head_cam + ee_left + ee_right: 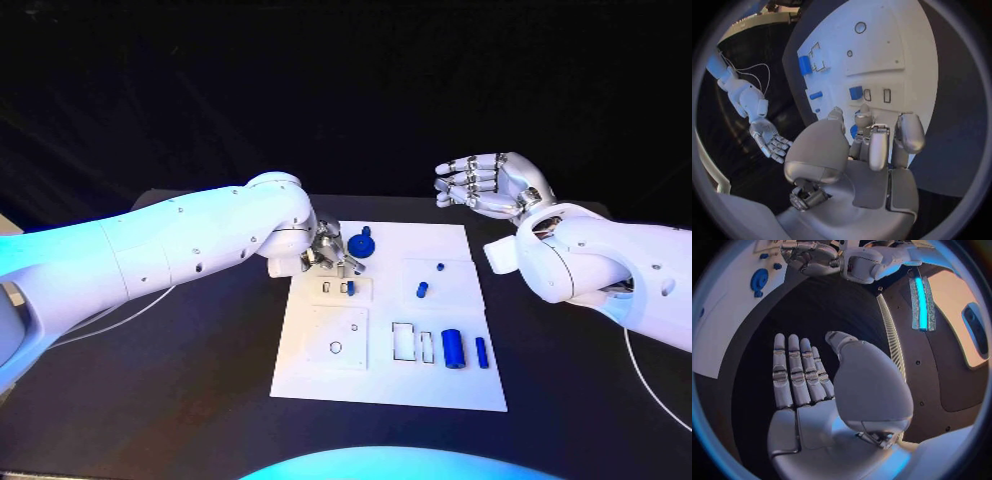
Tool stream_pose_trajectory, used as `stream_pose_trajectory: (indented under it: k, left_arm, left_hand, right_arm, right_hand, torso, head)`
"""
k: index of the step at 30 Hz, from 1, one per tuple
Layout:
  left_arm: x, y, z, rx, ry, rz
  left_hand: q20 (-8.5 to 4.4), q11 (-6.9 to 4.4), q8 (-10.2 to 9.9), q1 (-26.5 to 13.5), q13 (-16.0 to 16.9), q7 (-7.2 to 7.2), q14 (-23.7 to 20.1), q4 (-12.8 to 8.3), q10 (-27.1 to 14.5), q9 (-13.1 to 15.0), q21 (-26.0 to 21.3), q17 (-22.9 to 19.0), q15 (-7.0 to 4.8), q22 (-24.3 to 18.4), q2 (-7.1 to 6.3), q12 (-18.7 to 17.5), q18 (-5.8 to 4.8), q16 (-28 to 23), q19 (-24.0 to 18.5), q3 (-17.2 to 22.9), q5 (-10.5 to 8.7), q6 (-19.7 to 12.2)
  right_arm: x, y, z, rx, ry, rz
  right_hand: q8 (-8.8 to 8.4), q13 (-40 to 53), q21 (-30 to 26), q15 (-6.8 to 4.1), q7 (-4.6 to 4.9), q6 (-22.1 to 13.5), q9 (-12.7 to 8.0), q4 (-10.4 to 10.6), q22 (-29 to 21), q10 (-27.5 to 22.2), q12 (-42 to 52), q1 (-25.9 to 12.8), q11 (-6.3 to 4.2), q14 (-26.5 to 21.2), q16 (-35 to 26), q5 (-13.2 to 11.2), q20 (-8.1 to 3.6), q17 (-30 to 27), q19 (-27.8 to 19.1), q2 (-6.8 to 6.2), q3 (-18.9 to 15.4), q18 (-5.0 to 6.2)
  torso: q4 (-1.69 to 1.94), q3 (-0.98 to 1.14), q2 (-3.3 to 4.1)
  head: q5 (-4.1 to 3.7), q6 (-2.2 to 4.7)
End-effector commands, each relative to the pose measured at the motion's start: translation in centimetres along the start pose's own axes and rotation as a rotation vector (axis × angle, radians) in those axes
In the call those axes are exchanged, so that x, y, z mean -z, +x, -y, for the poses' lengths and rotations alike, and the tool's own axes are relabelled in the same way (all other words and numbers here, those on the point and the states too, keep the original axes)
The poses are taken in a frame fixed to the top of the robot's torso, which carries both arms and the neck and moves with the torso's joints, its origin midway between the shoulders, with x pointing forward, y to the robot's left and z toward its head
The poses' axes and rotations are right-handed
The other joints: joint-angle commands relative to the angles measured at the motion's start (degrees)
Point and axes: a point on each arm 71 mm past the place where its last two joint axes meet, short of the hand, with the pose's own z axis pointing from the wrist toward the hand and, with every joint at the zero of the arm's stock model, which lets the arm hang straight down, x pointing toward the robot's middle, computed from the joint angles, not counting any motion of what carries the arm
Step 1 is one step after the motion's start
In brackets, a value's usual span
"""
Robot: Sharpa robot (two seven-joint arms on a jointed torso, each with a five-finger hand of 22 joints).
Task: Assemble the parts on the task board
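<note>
Your left hand (pixel 320 252), fingers curled down above the task board (pixel 389 380) beside a small blue part (pixel 349 288) near its slots, is far nearer than your spread, empty right hand (pixel 488 184).

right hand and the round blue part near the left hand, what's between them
In the head view, only bare task board and black table lie between the right hand and the round blue part; no other part sits there.

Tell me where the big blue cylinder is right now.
In the head view the big blue cylinder stands at the task board's near right, between the white slots and a slimmer blue pin, away from both hands.
</note>
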Motion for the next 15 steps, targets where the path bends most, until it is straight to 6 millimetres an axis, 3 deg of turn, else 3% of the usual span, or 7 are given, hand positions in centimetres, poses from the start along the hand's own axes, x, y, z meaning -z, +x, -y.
stream_pose_trajectory:
  k: [1, 9, 15]
  left_arm:
    - [-0.10, 0.32, 0.18, -0.034, -0.005, -0.036]
    - [-0.39, 0.67, 0.21, -0.031, -0.006, -0.058]
    - [-0.45, 0.90, 0.27, -0.038, -0.005, -0.077]
  left_hand:
    - [-0.05, -0.14, 0.37, 0.66, 0.08, 0.05, 4.02, 0.03, 0.37, 0.09, 0.37, 10.01, -0.04, 0.07, -0.05, 0.22, 0.21, 0.25, 0.43, 0.28, 0.22, 0.53]
    - [-0.15, -0.26, 0.58, 0.22, 0.00, -0.08, 4.00, 0.15, 0.33, 0.27, 0.38, 9.95, -0.16, 0.10, 0.08, 0.17, 0.20, 0.22, 0.44, 0.16, 0.10, 0.86]
    - [-0.24, -0.40, 0.86, 0.17, 0.05, -0.26, 4.03, 0.05, 0.37, 0.52, 0.41, 10.03, -0.27, 0.16, 0.17, 0.21, 0.19, 0.26, 0.48, 0.16, 0.11, 1.22]
  right_arm:
    - [-0.04, 0.25, -0.12, -0.006, -0.014, -0.021]
    - [-0.11, 0.44, -0.03, -0.007, -0.006, -0.026]
    - [-0.14, 0.56, -0.02, -0.007, -0.005, -0.029]
  right_hand:
    - [-0.36, -0.04, -0.18, 0.34, 0.53, -0.01, -0.10, -0.36, -0.15, 0.01, -0.31, -0.47, 0.28, -0.06, -0.21, 0.04, 0.15, -0.10, -0.32, -0.06, 0.03, 0.81]
    - [-0.64, -0.05, -0.16, 0.50, 0.95, -0.19, -0.19, -0.43, -0.95, -0.18, -0.73, -0.67, 0.56, 0.07, -0.66, 0.02, 0.26, -0.45, -0.35, -0.10, -0.13, 0.80]
    - [-0.66, -0.05, -0.16, 0.51, 0.99, -0.16, -0.19, -0.44, -1.06, -0.18, -0.77, -0.67, 0.59, 0.10, -0.72, 0.07, 0.28, -0.49, -0.35, -0.07, -0.13, 0.80]
  torso:
    - [0.01, -0.02, 0.03]
    - [0.01, -0.06, -0.05]
    - [0.05, 0.02, -0.05]
  head:
    - [-0.05, -0.11]
    - [-0.10, -0.40]
    - [-0.10, -0.51]
